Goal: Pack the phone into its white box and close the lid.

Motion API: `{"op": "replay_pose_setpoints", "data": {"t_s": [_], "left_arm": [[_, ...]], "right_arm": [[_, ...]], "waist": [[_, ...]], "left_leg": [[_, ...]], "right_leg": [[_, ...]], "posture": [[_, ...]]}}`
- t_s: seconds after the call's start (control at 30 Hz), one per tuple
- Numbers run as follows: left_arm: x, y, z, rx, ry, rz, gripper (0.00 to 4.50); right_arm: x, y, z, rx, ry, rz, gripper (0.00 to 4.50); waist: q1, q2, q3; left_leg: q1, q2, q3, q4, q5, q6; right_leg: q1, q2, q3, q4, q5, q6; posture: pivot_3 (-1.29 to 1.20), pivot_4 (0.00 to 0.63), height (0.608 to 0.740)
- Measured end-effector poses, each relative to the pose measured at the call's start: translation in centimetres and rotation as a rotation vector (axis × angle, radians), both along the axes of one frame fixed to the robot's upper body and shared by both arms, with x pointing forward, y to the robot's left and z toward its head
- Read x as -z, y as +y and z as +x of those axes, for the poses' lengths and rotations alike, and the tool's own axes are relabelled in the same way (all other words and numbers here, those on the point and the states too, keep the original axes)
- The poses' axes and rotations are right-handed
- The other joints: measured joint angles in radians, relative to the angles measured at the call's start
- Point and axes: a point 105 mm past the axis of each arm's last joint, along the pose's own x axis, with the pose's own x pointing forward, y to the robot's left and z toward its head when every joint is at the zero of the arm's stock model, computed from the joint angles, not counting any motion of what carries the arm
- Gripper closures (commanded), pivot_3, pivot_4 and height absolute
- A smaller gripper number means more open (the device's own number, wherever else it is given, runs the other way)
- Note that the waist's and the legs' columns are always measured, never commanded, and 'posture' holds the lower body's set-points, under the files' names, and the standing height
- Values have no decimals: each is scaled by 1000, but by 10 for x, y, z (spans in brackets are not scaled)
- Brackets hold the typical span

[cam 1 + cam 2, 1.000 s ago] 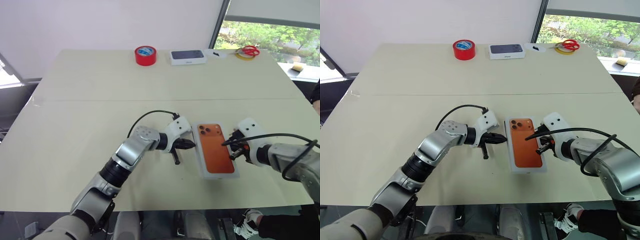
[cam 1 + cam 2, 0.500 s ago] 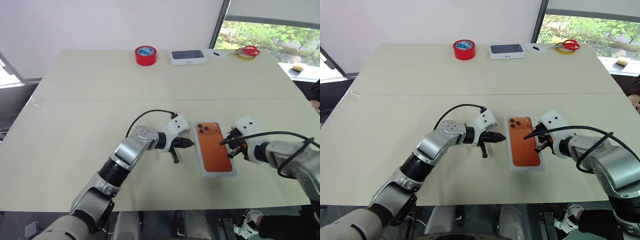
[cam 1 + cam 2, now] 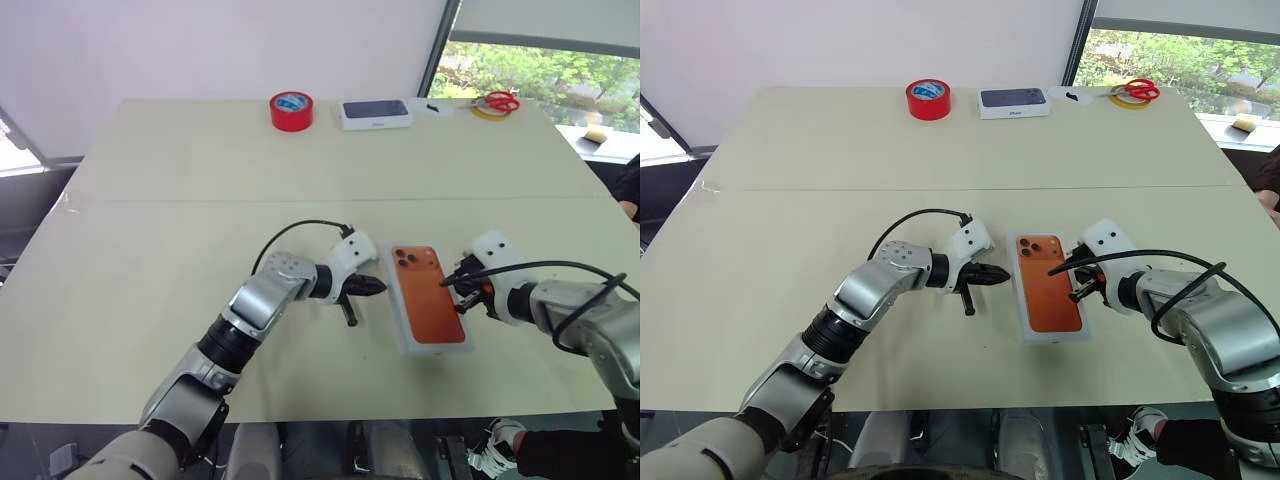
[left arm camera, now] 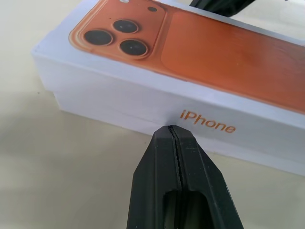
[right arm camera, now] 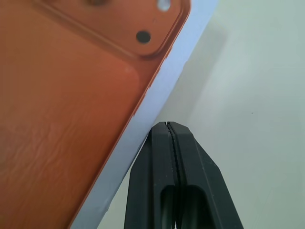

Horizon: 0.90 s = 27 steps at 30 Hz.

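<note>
On the table (image 3: 150,250), the left wrist view shows "iPhone" lettering on the lid (image 4: 143,102); both pincers together.

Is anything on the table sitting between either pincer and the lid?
Nothing visible. The left pincer, shut, points at the lid's long side wall with no bare table between; the right pincer, shut, is at the opposite edge.

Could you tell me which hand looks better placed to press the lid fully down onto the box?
Probably the right hand: shut, it sits at the lid's top edge. The left hand, also shut, points at the lid's side wall, level with the seam above the white box.
</note>
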Motion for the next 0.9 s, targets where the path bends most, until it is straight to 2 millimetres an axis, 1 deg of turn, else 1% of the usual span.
{"op": "replay_pose_setpoints", "data": {"t_s": [0.17,0.33,0.4,0.5,0.57,0.63,0.67,0.77,0.83,0.9], "left_arm": [[-3,2,4,-25,-4,-15,4500],[-3,4,6,-31,-6,-11,4500],[-5,6,8,-44,-8,-22,4500],[-11,10,12,-64,-10,-46,4500],[-15,8,12,-59,-13,-66,4500],[-20,1,10,-41,-15,-85,4500],[-23,-4,8,-23,-20,-94,4500],[-23,-14,3,10,-25,-84,4500],[-17,-19,0,23,-21,-60,4500],[-12,-24,-1,27,-19,-34,4500]], "right_arm": [[2,1,3,-6,-1,-10,4476],[1,2,4,-20,-9,-15,4476],[-1,-3,1,-31,-6,-34,4476],[-9,-10,-2,-37,-30,-43,4476],[-19,-7,-13,-95,-56,-14,4476],[-27,1,-22,-164,-77,21,4476],[-28,7,-31,-209,-75,45,4476],[-19,21,-54,-302,-14,89,4476],[-12,27,-63,-326,15,98,4476],[-3,26,-66,-309,43,86,4476]], "waist": [[0,0,0],[0,0,0],[2,0,0],[2,0,0],[3,0,0],[2,0,0],[4,0,0],[2,0,0],[-1,0,0],[0,0,0]], "left_leg": [[0,0,0,0,0,0],[0,0,0,0,0,0],[0,0,0,0,0,0],[0,0,0,0,0,0],[0,0,0,0,0,0],[0,0,0,0,0,0],[0,0,-1,0,0,0],[1,0,-1,1,0,0],[1,0,-1,1,0,0],[1,0,-2,1,0,0]], "right_leg": [[0,0,0,0,0,0],[0,0,0,0,0,0],[0,0,0,0,0,0],[0,0,0,0,0,0],[0,0,0,0,0,0],[1,0,0,0,0,0],[1,0,-1,0,0,0],[2,0,-1,0,0,0],[2,0,0,0,0,0],[2,0,-1,0,0,0]], "posture": [[0,150,730],[0,150,730],[0,150,730],[0,150,730],[0,150,730],[0,150,730],[0,150,730],[0,150,730],[0,150,730],[0,150,730]]}}
